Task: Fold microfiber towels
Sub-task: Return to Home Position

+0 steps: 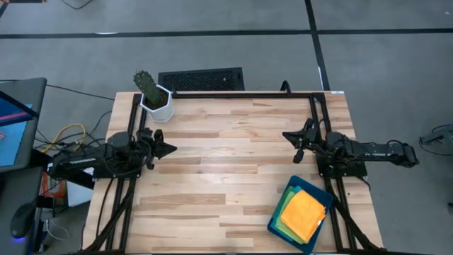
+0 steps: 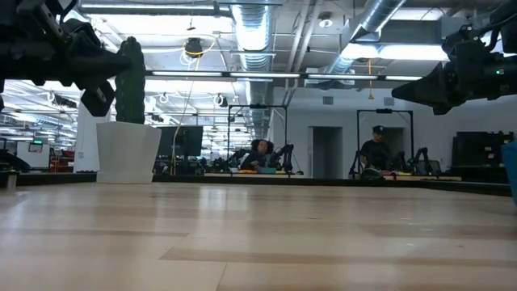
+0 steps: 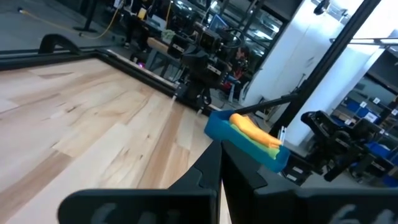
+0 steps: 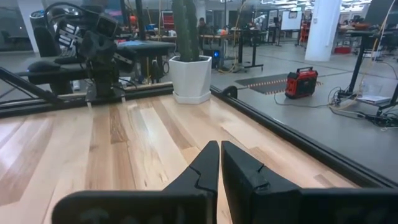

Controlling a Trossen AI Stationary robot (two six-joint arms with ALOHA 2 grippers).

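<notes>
— Left gripper and right gripper?
— Both pressed together, raised over opposite sides of the table.
— And the towels?
— Stacked in the bin near the right arm, orange on top.

Wide open workshop here: grey concrete floor crossed by dark lines, a black floor grille just behind the wooden counter. Overhead, silver ducts and bright ceiling lights. Far off, a person seated at a bench, a white pillar, and a red case on the floor.
</notes>
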